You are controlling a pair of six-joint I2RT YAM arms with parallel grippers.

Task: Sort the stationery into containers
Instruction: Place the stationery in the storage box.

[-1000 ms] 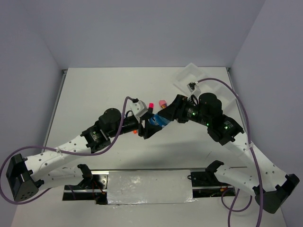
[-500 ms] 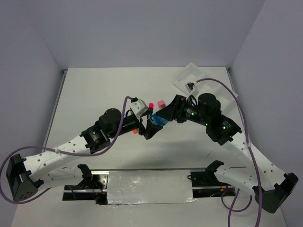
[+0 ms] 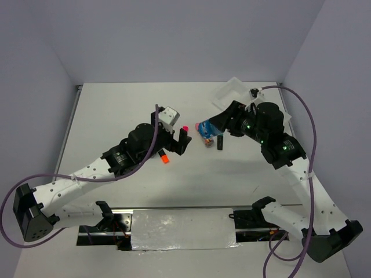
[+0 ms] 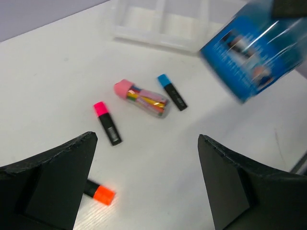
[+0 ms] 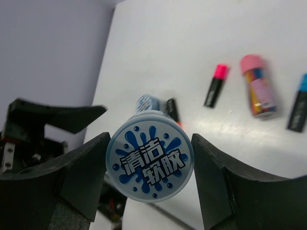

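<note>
Right gripper (image 5: 151, 143): closed on the round blue patterned roll (image 5: 149, 163), pads pressed on opposite sides of its curved wall, printed end cap facing the wrist camera. The roll hangs above the white table (image 3: 116, 116), over the loose items and well apart from the flat white three-compartment tray (image 3: 232, 90) at the far right corner.

Left gripper (image 4: 146, 167): jaws spread wide and empty, hovering over the markers.

On the table: pink-capped black marker (image 4: 106, 122), blue-capped black marker (image 4: 171, 91), orange-capped black marker (image 4: 98, 191) and pink-capped clear tube (image 4: 141, 97), all lying flat. The tube and the blue-capped marker lie just beside each other; the rest are apart.

Handling, judged: the roll looks light and fairly stiff, but its glossy wrap may slip, so a squeeze across the middle of the side wall suits it. Markers and tube are light and rigid, liable to roll away, and are best pinched across mid-barrel.

Room: the centre of the table offers open travel. The tray sits close to the back and right walls, its raised rim and dividers needing clearance on approach. The two arms work near each other.
</note>
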